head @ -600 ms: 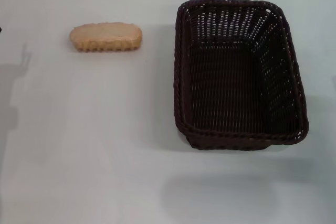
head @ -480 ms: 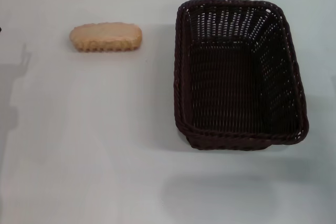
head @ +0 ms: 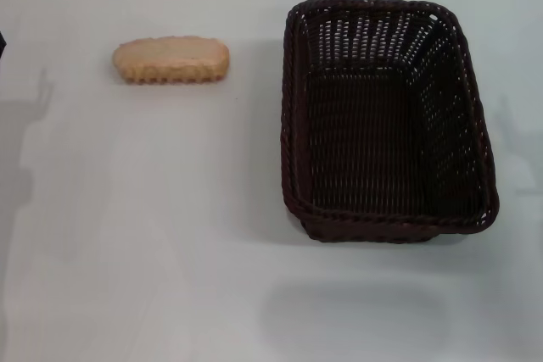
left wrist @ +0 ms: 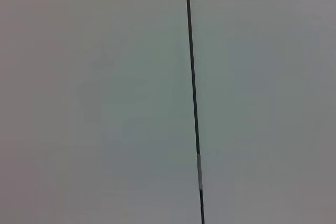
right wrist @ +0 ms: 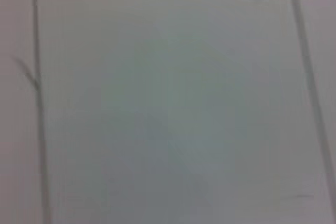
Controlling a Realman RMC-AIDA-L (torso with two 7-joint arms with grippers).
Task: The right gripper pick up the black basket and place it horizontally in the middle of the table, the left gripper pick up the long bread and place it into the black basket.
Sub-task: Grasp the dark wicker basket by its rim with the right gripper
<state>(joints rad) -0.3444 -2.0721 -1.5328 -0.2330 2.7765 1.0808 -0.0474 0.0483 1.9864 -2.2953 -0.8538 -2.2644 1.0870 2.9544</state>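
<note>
The basket (head: 389, 120) sits on the right half of the head view, resting on the table (head: 153, 235). It is a large dark brown-black wicker rectangle with a braided rim and open-weave sloping sides, upright and empty, its long side running from the frame's top toward the bottom. The bread (head: 171, 59) lies in the upper left of the frame, flat on the table, well apart from the basket. It is an oblong golden-tan loaf with rounded ends and a ridged lower edge, its length running left to right.
</note>
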